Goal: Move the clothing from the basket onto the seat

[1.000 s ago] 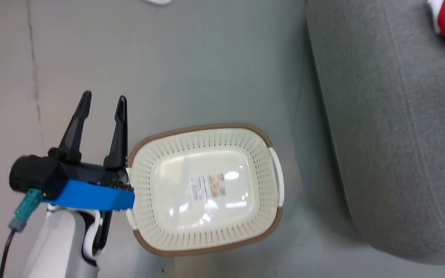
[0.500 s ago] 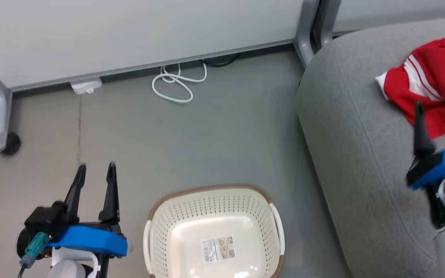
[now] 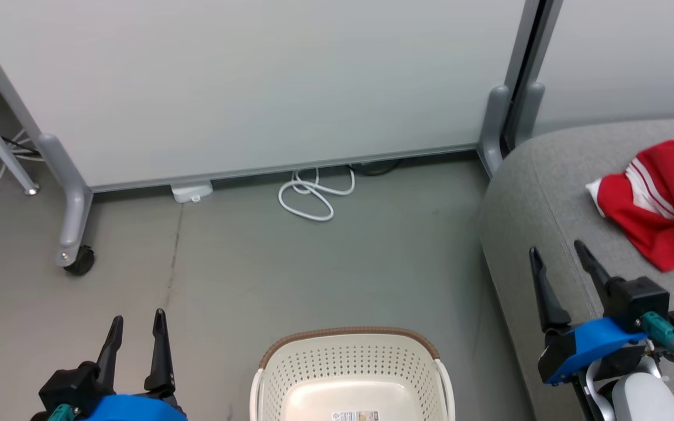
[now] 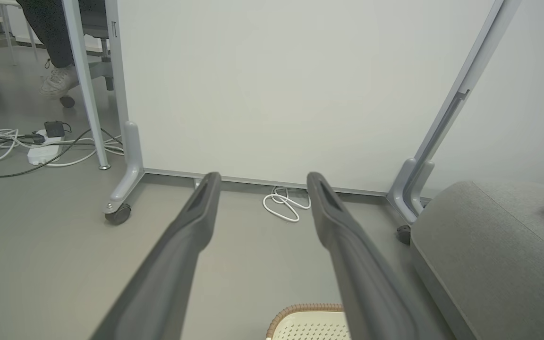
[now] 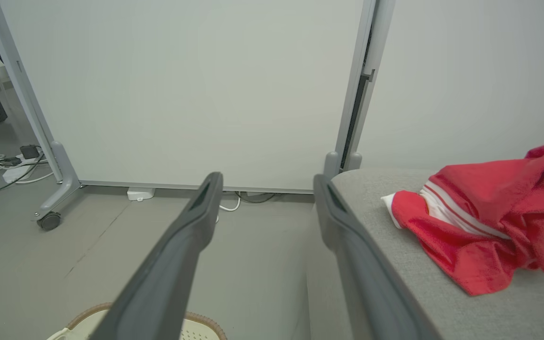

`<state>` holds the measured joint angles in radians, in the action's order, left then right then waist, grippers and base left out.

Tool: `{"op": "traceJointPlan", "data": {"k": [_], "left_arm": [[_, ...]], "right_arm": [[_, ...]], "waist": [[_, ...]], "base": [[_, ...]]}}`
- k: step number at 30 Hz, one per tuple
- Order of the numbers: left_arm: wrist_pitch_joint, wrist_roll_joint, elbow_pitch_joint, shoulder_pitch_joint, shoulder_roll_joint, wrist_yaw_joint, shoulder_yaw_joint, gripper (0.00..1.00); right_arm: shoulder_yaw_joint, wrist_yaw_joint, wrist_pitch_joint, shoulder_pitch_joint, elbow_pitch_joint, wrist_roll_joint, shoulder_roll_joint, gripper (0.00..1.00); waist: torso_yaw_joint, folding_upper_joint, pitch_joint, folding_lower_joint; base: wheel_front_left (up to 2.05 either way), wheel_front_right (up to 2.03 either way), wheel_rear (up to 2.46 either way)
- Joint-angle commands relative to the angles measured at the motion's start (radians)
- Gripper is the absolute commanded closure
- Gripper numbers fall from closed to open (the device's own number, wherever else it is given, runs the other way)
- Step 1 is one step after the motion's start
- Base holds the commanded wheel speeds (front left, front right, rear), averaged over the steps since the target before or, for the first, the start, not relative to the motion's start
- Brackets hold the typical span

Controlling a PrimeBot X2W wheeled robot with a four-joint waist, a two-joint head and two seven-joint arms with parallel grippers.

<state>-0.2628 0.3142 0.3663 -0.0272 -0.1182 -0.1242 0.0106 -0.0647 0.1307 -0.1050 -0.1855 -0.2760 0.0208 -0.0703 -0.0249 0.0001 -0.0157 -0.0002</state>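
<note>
Facing a white partition panel (image 3: 255, 88) across the back, upright on grey legs, with a second panel (image 3: 623, 58) butted against its right post. Below that, grey floor (image 3: 325, 275). At right, seat (image 3: 524, 199), rounded corner just short of the panel legs. At bottom centre of the head view, basket (image 3: 348, 332) on the floor, left of the seat with a strip of floor between. Cut off by the frame edge; visible interior is cream plastic with a label's top edge. On the seat, clothing (image 3: 662, 204): crumpled red heap, white trim and stripes toward its left end, well apart from the basket. Can't tell whether one garment or two. Lower right, right gripper (image 3: 555, 247) at the seat's left edge, fingers spread, gripping nothing, near the clothing but not touching it. Lower left, left gripper (image 3: 138, 317) over floor left of the basket, fingers spread too, floor and panel showing through the gap in its wrist view. At the panel's foot, white cable coil (image 3: 310, 196) on the floor, and a small white block (image 3: 191, 192) further left along the same edge. Under the left panel leg, black castor (image 3: 81, 261). Past the panel's left edge in the left wrist view, power strip (image 4: 40, 152) among tangled cables, plus a person's foot (image 4: 57, 82) in a pale shoe.
</note>
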Motion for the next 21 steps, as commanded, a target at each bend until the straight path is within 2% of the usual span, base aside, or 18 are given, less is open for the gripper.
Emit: {"op": "traceJointPlan", "data": {"k": [1, 12, 21], "left_arm": [[-0.003, -0.007, 0.007, 0.009, 0.005, -0.004, -0.006, 0.00], [-0.003, -0.013, 0.034, 0.006, 0.009, -0.007, -0.013, 0.00], [-0.003, -0.001, 0.033, -0.004, 0.006, -0.007, 0.000, 0.00]], "right_arm": [[0.005, 0.000, 0.000, 0.026, 0.013, -0.012, 0.005, 0.00], [0.030, 0.000, -0.011, 0.116, 0.022, 0.032, 0.020, 0.00], [0.041, 0.000, -0.016, 0.118, 0.005, 0.054, 0.020, 0.00]], "waist": [[-0.008, -0.0001, 0.004, 0.0002], [-0.042, -0.0001, 0.020, 0.0002], [-0.038, -0.0001, 0.019, 0.0002]], "base": [[0.00, 0.00, 0.00], [0.00, 0.00, 0.00], [0.00, 0.00, 0.00]]}}
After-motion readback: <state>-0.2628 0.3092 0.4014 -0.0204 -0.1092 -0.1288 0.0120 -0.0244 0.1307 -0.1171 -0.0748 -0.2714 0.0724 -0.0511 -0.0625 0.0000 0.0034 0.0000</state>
